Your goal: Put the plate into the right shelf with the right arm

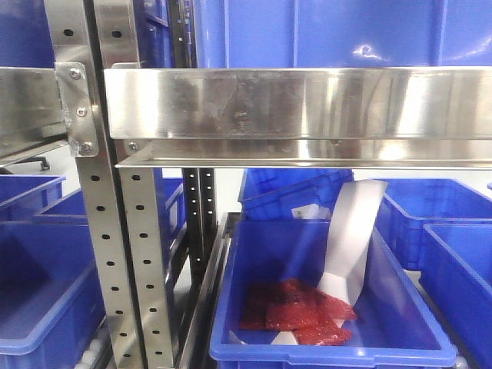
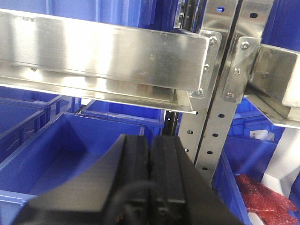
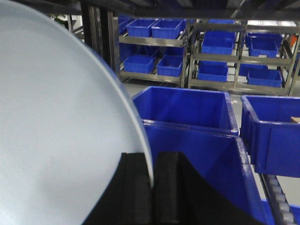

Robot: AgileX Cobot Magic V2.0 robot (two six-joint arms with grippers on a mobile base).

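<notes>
The plate [image 3: 51, 136] rim sits clamped (edge-on) between right gripper [image 3: 153, 183] jaws.

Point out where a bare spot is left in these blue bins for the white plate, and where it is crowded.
The bare floor of the blue plastic bin left of the perforated steel upright is free. Crowded: the blue bin right of it, holding red packets and a bent white sheet. The right gripper pinches the glossy white plate.
</notes>
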